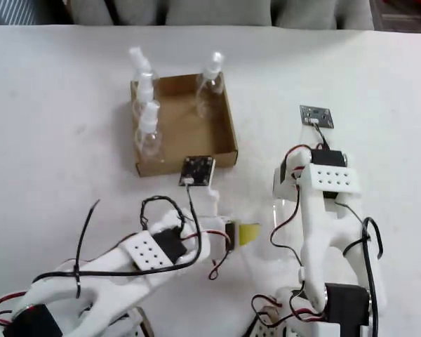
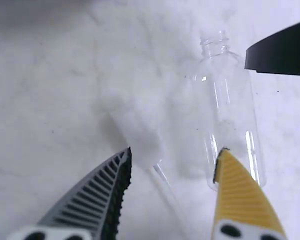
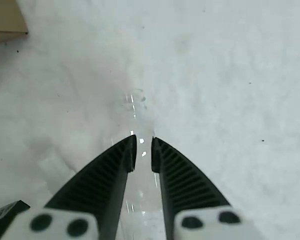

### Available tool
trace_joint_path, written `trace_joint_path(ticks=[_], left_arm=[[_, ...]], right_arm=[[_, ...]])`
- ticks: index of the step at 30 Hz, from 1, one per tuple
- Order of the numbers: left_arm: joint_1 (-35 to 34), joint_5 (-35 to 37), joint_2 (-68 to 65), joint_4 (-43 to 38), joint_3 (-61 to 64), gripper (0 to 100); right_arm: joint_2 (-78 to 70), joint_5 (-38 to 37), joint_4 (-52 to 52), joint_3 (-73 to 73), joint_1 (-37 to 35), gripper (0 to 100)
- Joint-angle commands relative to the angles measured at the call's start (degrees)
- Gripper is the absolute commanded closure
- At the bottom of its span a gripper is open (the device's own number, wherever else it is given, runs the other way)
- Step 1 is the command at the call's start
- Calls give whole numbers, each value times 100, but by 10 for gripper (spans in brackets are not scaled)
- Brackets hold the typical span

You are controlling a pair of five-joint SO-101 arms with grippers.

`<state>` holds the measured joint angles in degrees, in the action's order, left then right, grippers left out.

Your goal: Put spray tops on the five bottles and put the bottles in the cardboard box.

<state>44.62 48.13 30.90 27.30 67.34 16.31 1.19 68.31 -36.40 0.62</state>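
A clear uncapped bottle (image 2: pixel 229 120) lies lengthwise on the white table (image 1: pixel 56 140) between the two arms, faint in the high view (image 1: pixel 284 232). My right gripper (image 3: pixel 143 145) is nearly shut above the bottle, whose open neck (image 3: pixel 135 100) pokes out past the black fingertips. My left gripper (image 2: pixel 175 151) is open beside the bottle, the yellow fingertip (image 2: pixel 225 160) close to the bottle's base. A white spray top (image 2: pixel 140 137) with a thin dip tube lies on the table between the left fingers. In the high view the left gripper (image 1: pixel 231 232) sits just in front of the cardboard box (image 1: pixel 228 137).
Several capped spray bottles stand in the box, three along one side (image 1: pixel 149 123) and one at the opposite far corner (image 1: pixel 210 84). The right arm (image 1: pixel 328 179) stands over the bottle. Cables trail around both arms. Bare table lies left of and beyond the box.
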Motion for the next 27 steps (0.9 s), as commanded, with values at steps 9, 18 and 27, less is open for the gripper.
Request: trace_joint_path(ticks=[9, 18, 27], left_arm=[[22, 88, -620, 35, -571, 728], [-110, 237, -1710, 26, -1081, 728], [-136, 211, -2158, 26, -1345, 867]], right_arm=[[215, -53, -48, 26, -75, 974], [215, -70, -48, 26, -75, 974], [207, -70, -163, 18, -75, 974]])
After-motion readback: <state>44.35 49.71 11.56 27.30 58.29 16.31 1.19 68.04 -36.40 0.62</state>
